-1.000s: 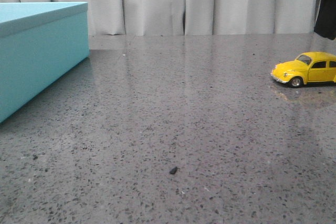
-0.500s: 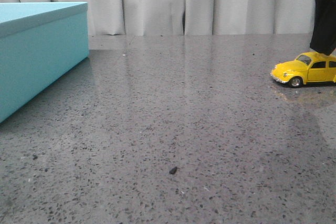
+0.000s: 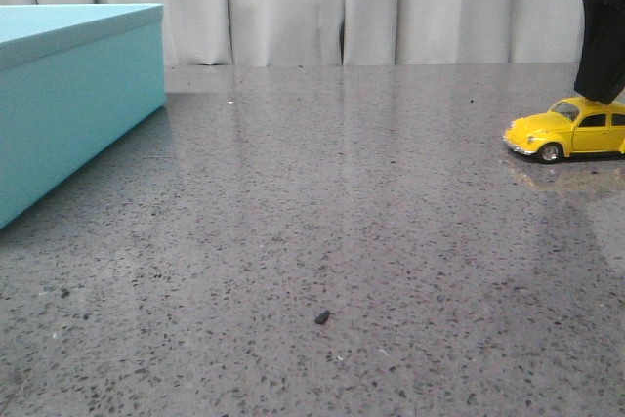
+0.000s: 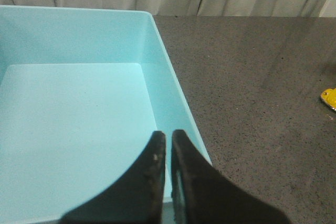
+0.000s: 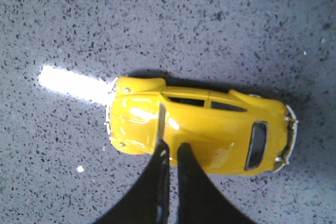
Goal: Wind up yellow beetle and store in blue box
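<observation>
Nothing is done yet: the yellow beetle [image 3: 569,128] sits on the bench [image 3: 342,222], unwound, far from the blue box [image 3: 68,95], with both the right fingers [image 5: 169,156] above it and the left fingers [image 4: 167,150] closed, empty.

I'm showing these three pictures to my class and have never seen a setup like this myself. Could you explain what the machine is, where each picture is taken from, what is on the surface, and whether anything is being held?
This is a robot with two arms, each ending in a two-fingered gripper.

The front view looks forward over a speckled grey table. The blue box stands at the left and the yellow beetle, a small toy car, at the right.

The other two pictures come from cameras on the wrists. The left one shows the left gripper, fingers together, above the open box, which has nothing in it. The right one looks straight down at the car's roof, with the right gripper closed just over it.

Nothing is held: the car stands on the table on its wheels.
</observation>
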`<state>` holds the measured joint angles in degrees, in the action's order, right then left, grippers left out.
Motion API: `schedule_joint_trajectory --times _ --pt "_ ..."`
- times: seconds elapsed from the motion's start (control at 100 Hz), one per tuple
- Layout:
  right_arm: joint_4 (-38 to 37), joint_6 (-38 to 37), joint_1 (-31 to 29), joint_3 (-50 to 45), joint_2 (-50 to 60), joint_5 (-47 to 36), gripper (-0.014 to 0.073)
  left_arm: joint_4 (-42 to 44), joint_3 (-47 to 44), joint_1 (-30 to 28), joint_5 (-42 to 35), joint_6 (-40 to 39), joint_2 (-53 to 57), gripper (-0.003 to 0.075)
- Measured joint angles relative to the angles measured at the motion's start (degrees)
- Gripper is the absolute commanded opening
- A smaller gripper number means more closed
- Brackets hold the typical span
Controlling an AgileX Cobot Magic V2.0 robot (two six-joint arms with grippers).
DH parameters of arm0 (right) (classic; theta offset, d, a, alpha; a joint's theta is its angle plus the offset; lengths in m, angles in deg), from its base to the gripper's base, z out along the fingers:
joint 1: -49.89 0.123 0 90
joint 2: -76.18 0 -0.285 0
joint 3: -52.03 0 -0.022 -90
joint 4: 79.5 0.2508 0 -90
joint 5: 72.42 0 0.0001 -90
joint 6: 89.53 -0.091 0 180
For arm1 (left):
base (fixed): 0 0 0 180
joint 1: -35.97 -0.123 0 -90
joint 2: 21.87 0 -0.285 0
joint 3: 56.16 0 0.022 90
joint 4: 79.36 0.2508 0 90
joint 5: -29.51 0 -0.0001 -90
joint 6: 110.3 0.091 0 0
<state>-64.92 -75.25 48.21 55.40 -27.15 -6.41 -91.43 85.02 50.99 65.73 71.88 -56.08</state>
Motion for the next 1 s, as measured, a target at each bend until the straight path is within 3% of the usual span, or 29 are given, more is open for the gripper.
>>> schedule_joint_trajectory --times 1.0 --pt "-3.3 0.0 0.0 0.5 -1.2 0.2 -0.0046 0.0 0.0 0.0 -0.1 0.0 0.0 -0.0019"
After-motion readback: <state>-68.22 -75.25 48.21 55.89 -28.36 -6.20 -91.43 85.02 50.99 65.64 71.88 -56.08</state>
